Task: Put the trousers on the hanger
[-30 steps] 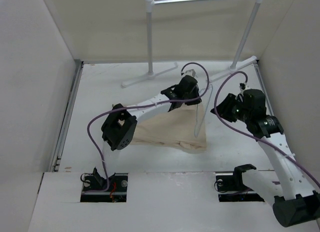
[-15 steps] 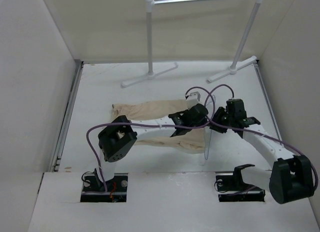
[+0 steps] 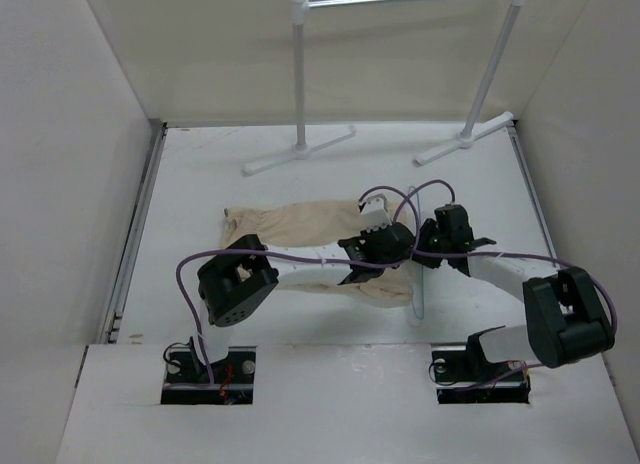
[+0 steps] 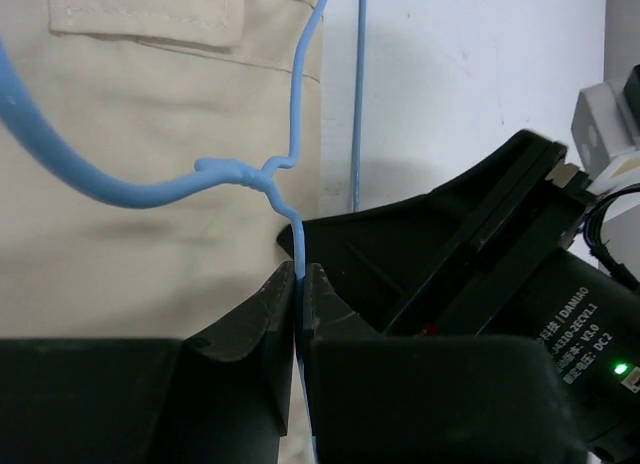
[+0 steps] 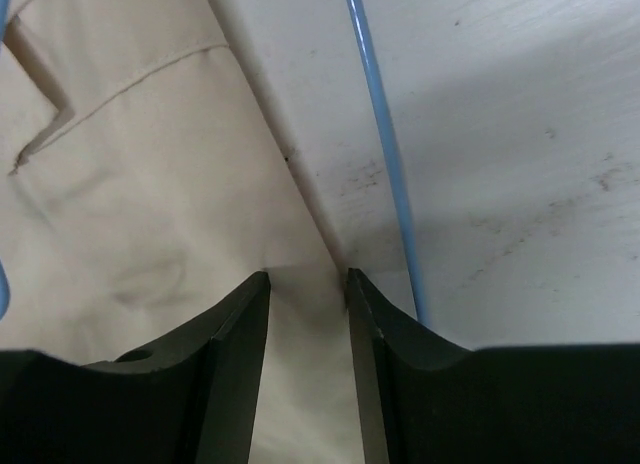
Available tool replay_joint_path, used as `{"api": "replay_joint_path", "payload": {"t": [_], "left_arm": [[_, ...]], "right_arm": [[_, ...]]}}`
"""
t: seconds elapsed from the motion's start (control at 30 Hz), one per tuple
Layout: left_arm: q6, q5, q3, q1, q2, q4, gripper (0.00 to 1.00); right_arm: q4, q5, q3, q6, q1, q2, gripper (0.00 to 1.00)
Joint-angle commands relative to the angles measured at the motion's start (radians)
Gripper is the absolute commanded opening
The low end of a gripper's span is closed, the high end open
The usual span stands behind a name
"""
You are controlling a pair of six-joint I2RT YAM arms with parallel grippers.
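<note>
While the left end effector [image 4: 298, 284] is clamped shut on the wire of the hanger [image 4: 235, 171] just below its twisted neck, the right end effector [image 5: 305, 284] has its fingers partly apart over the right edge of the trousers [image 5: 130, 184]; contact with the cloth cannot be confirmed. The trousers lie flat on the counter [image 3: 200, 164], with the hanger hook over them and one hanger wire just beside that edge. Bare counter surrounds the trousers, and the white rack [image 3: 300, 84] stands well beyond their far side.

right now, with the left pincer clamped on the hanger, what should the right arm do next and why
Probably close the right pincer: its jaws stand open astride the edge of the trousers, cloth between them, not yet gripped. The left pincer holds the hanger wire.
</note>
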Motion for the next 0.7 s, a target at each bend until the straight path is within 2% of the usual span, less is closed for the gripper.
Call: {"api": "replay_joint_path", "payload": {"t": [0.0, 0.1, 0.17, 0.33, 0.5, 0.67], "left_arm": [[-0.009, -0.080, -0.023, -0.016, -0.043, 0.043, 0.00], [-0.008, -0.103, -0.050, -0.016, -0.048, 0.053, 0.00], [-0.008, -0.119, -0.078, -0.010, -0.062, 0.060, 0.00], [0.000, -0.171, -0.145, 0.002, -0.111, 0.055, 0.00], [0.012, -0.217, -0.200, 0.030, -0.174, 0.018, 0.00], [0.051, -0.258, -0.304, 0.080, -0.288, -0.069, 0.00]], "right_arm": [[0.012, -0.040, 0.032, 0.022, 0.016, 0.038, 0.34], [0.010, -0.095, 0.031, 0.040, 0.012, 0.043, 0.11], [0.006, -0.097, 0.020, 0.049, -0.016, -0.008, 0.04], [-0.058, -0.108, 0.032, 0.042, -0.090, -0.172, 0.02], [-0.160, -0.079, 0.043, 0.009, -0.129, -0.262, 0.01], [-0.178, -0.068, 0.032, 0.017, -0.171, -0.310, 0.00]]}}
